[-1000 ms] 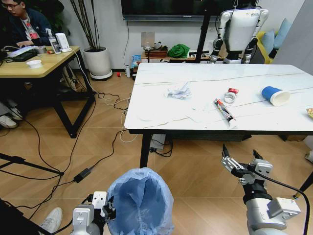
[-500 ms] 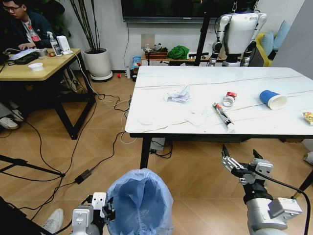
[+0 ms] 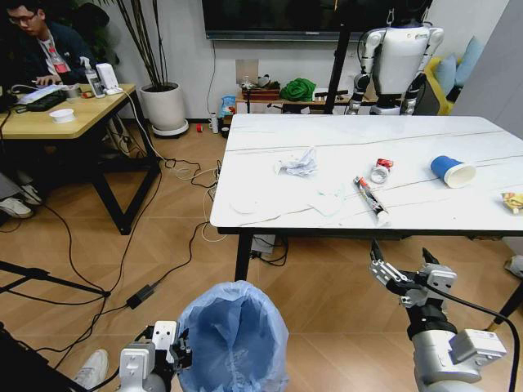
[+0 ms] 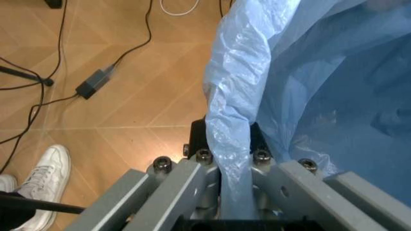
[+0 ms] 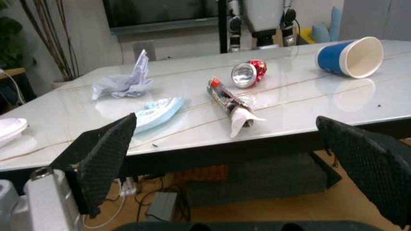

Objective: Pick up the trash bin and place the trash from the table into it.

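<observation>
Jaws of left gripper (image 4: 234, 159) pinch trash bin (image 3: 233, 335) rim (blue liner); right gripper (image 3: 402, 265) spread wide.

No lettering, label, brand, number or sign is legible on anything here.

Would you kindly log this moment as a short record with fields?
bin: trash bin with blue liner, rim pinched by left gripper
right gripper: open, empty, below the table edge
on table: crumpled paper, crushed can, long wrapper, blue cup on its side, yellow wrapper at the right edge
in bin: no trash seen
</observation>
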Tool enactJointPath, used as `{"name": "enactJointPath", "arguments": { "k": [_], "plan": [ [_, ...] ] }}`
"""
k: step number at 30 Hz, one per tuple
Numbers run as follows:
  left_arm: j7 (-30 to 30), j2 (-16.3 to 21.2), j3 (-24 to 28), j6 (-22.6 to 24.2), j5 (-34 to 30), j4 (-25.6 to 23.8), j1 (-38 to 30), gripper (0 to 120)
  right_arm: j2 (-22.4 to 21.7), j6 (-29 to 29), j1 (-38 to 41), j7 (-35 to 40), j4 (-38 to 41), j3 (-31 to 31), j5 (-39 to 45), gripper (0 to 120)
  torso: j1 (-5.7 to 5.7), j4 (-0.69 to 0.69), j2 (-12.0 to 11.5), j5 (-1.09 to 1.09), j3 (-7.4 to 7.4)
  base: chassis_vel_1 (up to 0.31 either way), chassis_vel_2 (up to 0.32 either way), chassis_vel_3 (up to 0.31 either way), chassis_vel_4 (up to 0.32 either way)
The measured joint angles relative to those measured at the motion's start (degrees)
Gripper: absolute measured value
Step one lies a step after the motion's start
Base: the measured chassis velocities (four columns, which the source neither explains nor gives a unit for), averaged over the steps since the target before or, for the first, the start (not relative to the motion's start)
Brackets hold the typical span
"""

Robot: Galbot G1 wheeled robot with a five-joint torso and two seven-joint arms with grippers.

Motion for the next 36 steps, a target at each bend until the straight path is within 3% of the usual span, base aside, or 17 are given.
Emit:
{"name": "enactJointPath", "arguments": {
  "k": [17,23,27,28,33,34,36],
  "plan": [
    [0.9,0.1,-0.4,0.0,-0.8,0.0,-0.7,0,-1.5,-0.7,0.2,0.1,0.4,0.3,1.4,100,2.11,0.00,4.8,0.00,2.66,0.000,0.000,0.000,0.000],
    [1.1,0.0,-1.0,0.0,-1.0,0.0,0.1,0,-6.4,-3.3,2.6,1.0,0.4,1.2,5.3,100,2.22,0.01,5.0,0.00,2.80,0.000,0.000,0.000,0.000],
    [2.2,0.1,-1.6,0.0,-2.4,0.0,1.2,0,-14.4,-7.8,7.9,3.5,0.2,1.7,14.7,100,2.20,0.00,4.9,0.02,2.75,0.000,0.000,0.000,0.000],
    [2.2,0.1,-1.6,0.0,-2.4,0.0,1.2,0,-14.4,-7.8,7.9,3.5,0.2,1.7,14.7,100,2.20,0.00,4.9,0.02,2.75,0.000,0.000,0.000,0.000],
    [3.5,0.6,-3.1,0.0,-3.4,0.0,2.6,0,-26.6,-11.5,17.4,6.3,-3.2,1.6,26.0,100,2.13,0.02,4.8,0.02,2.66,0.000,0.000,0.000,0.000],
    [3.5,0.6,-3.1,0.0,-3.4,0.0,2.6,0,-26.6,-11.5,17.4,6.3,-3.2,1.6,26.0,100,2.13,0.02,4.8,0.02,2.66,0.000,0.000,0.000,0.000],
    [3.7,0.8,-4.0,0.0,-4.0,0.0,2.7,0,-31.3,-12.9,21.2,6.6,-5.3,0.1,30.4,100,2.11,0.02,4.7,0.02,2.62,0.000,0.000,0.000,0.000]
  ]
}}
